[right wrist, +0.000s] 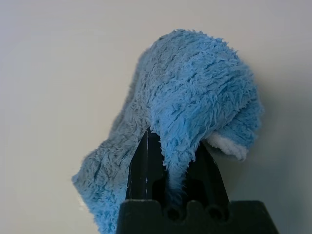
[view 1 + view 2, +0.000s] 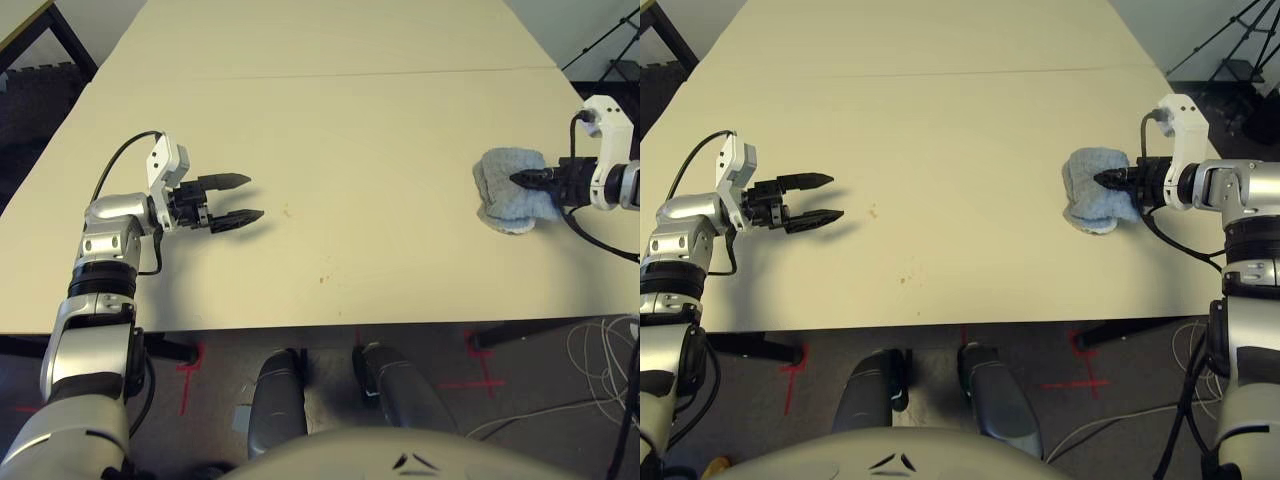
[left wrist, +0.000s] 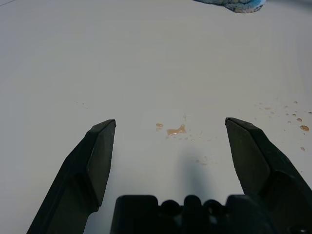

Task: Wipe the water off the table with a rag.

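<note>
The light-blue rag (image 2: 505,187) lies bunched at the right side of the cream table (image 2: 340,120), with my right gripper (image 2: 522,180) shut on a fold of it; the fuzzy cloth (image 1: 195,107) drapes over the black fingers. My left gripper (image 2: 240,198) hovers open and empty over the left part of the table. A small amber blotch of water (image 3: 175,130) with tiny drops sits on the table just ahead of the left fingertips, between them in the left wrist view. It shows faintly at the table's middle (image 2: 285,211), well left of the rag.
More tiny amber drops (image 3: 297,122) speckle the table beside the blotch, and a faint spot (image 2: 322,279) lies nearer the front edge. A seam (image 2: 330,74) crosses the table farther back. Cables (image 2: 600,360) and red floor marks lie below the front edge.
</note>
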